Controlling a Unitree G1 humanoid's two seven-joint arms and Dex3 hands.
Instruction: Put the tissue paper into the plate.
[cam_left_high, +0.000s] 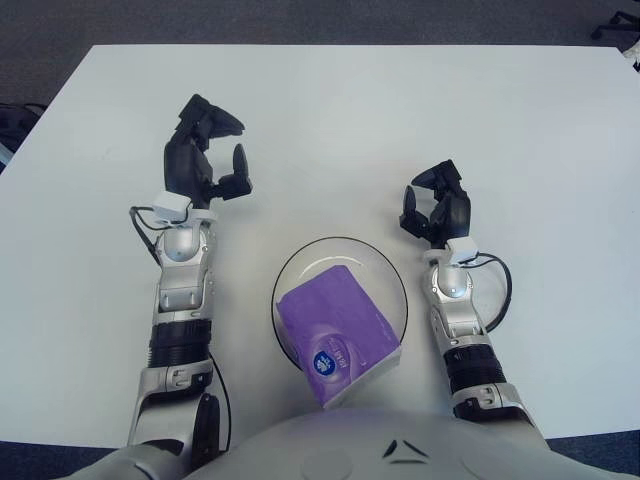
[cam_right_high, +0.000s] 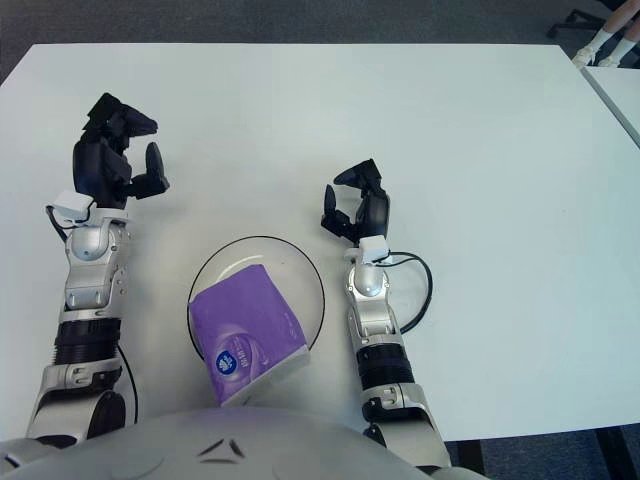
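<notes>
A purple tissue pack (cam_left_high: 335, 333) lies in the clear round plate (cam_left_high: 385, 273) near the table's front edge, its lower end hanging over the plate's rim. My left hand (cam_left_high: 205, 158) is raised to the upper left of the plate, well apart from it, fingers loosely curled and holding nothing. My right hand (cam_left_high: 437, 205) shows just right of the plate's upper rim, fingers curled inward and empty.
The white table (cam_left_high: 400, 110) stretches wide behind both hands. A dark cable (cam_left_high: 497, 280) loops beside my right forearm. Dark floor lies beyond the table's far edge.
</notes>
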